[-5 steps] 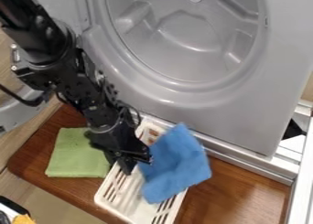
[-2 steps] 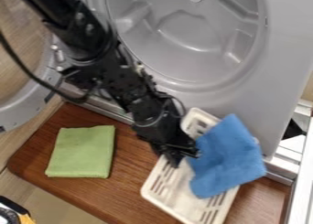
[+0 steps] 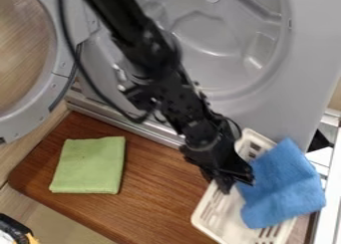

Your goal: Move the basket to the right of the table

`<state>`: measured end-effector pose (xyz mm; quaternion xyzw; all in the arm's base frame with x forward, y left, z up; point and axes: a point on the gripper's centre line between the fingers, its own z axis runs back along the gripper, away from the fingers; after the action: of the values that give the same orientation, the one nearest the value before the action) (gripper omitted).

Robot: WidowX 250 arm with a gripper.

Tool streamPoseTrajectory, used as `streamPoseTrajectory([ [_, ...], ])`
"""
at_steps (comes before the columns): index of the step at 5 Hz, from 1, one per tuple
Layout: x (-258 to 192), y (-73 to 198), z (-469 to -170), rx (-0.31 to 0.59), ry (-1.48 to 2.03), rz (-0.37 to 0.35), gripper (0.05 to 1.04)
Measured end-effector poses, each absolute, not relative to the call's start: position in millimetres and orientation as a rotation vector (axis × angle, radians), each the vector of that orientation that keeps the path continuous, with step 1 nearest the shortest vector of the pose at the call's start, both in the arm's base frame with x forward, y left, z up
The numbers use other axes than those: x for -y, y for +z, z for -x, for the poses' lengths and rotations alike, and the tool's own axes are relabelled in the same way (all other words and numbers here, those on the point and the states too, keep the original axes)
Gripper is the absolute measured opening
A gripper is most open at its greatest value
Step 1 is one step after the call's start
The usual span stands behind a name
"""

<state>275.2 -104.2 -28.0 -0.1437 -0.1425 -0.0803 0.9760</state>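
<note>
With the pincer (image 3: 237,186) clamped on the basket's (image 3: 226,215) left rim, a jerk could tip it, spilling the blue cloth (image 3: 283,183) overhanging its right side.

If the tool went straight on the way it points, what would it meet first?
Most likely the white basket, probably its slotted floor; how much depth lies between it and the tool is unclear.
</note>
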Motion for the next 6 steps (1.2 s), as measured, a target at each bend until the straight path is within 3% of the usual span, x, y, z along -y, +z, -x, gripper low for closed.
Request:
streamPoseTrajectory([
  [3,130,-42,-275,0.25,-0.147,0.392,0.114],
  [4,132,-39,-271,0.232,-0.195,0.392,0.295],
  [5,130,-23,-274,0.263,-0.202,0.377,0.583],
  [6,129,-17,-268,0.232,-0.232,0.364,0.885],
])
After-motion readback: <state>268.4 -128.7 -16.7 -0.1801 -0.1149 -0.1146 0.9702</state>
